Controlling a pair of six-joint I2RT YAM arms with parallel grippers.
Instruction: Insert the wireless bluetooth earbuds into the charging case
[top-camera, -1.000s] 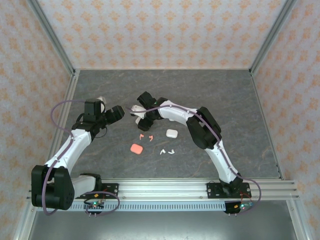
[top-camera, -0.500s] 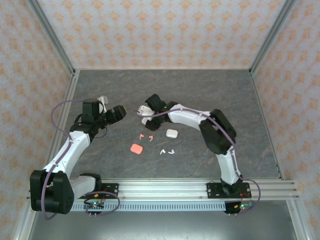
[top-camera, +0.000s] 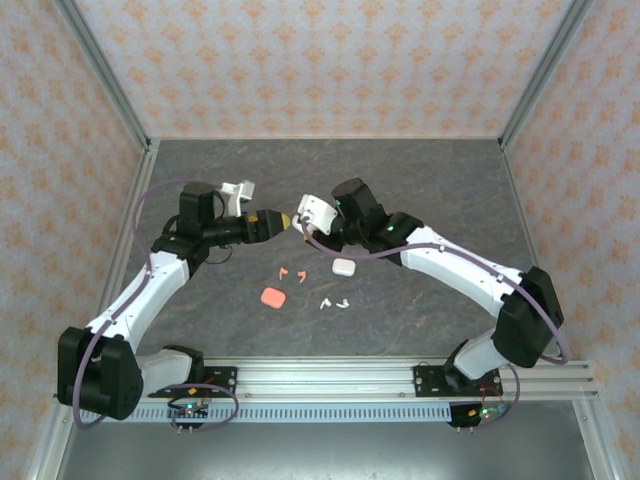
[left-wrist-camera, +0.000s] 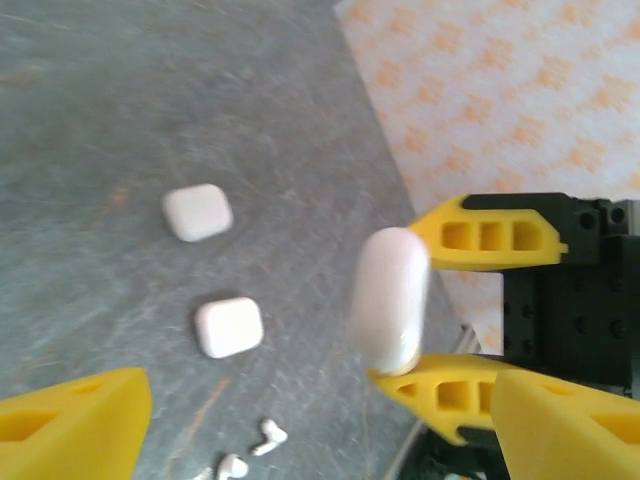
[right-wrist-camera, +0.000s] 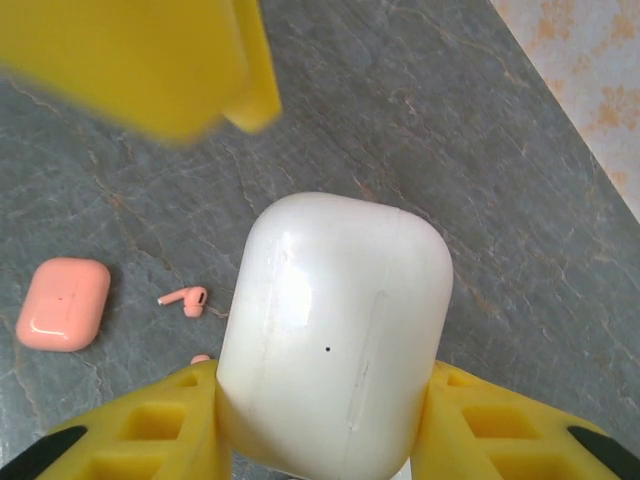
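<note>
Step in hand: presenting a case for opening, with no earbud yet seated. The right tool (right-wrist-camera: 330, 445) is narrowed onto a white case (right-wrist-camera: 335, 320), clamped between its fingers and held clear of the surface (top-camera: 420, 180), above and beyond the coral case (top-camera: 272, 297) as seen from the arm bases. The left tool (top-camera: 278, 221) stands wide and holds nothing. Its fingers (left-wrist-camera: 75, 425) are drawn up just beside the held case, apparently without contact. The held case looks shut, its lid seam unbroken. The earbuds lie loose on the surface: coral earbuds (top-camera: 301, 274) just beyond the coral case, white earbuds (top-camera: 343, 302) near its right side. A loose case (top-camera: 344, 267), also white, lies flat farther right of the coral case and beyond it. Judged from this arrangement, the next move calls for the left tool to close on one half of the held case while the right keeps the other, so that the lid can be swung back. The grip must leave the hinge free, and the smooth, rounded shell may slip if pinched off-centre.
</note>
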